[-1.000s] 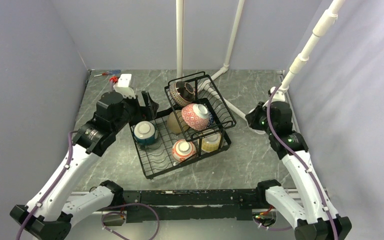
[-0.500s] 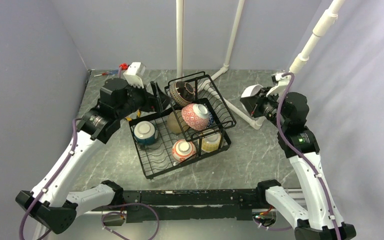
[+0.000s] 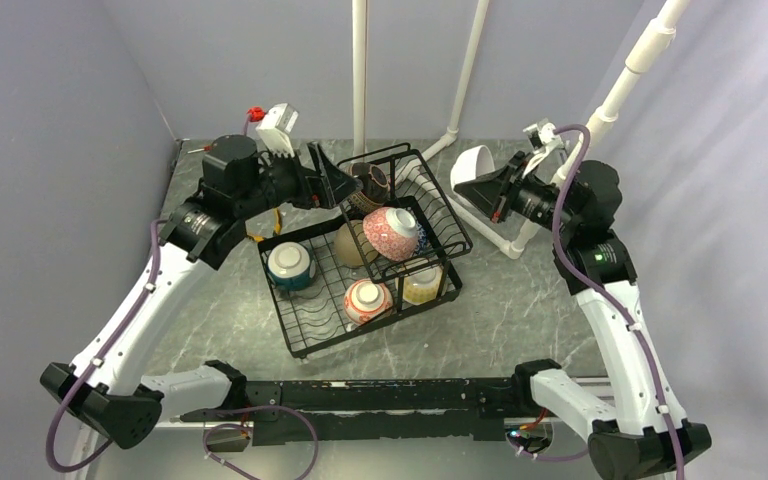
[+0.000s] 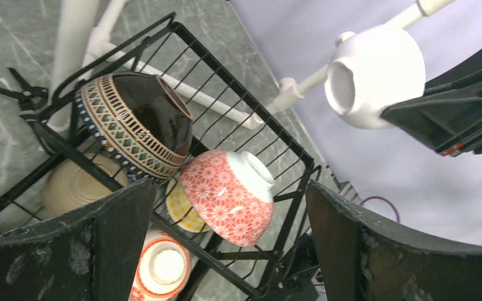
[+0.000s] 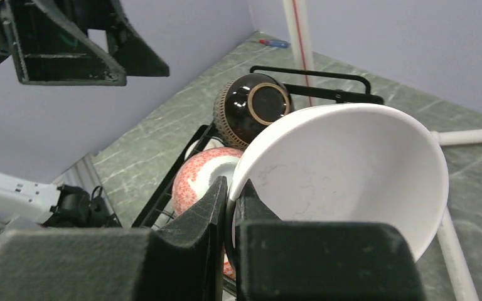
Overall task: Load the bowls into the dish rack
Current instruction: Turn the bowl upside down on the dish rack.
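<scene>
mostly done: six-ish bowls (image 3: 390, 232) in the dish rack (image 3: 310, 325) | your right gripper (image 5: 229, 188) pinches the white bowl (image 5: 345, 169) midair beside it, last one afaict | left gripper (image 3: 345, 183) wide open, empty

Black wire dish rack (image 3: 310, 325). Plain white bowl (image 3: 472, 172). Glossy brown bowl (image 4: 135, 125), tan band with blue diamonds. Pink-red bowl (image 4: 226, 194), white floral print. Yellow bowl (image 4: 183, 208), white-dotted. Teal bowl (image 3: 290, 265), white centre. Striped bowl (image 3: 367, 298), red-orange on white. Plain beige bowl (image 4: 69, 185). Grey marbled table (image 3: 520, 310).
</scene>
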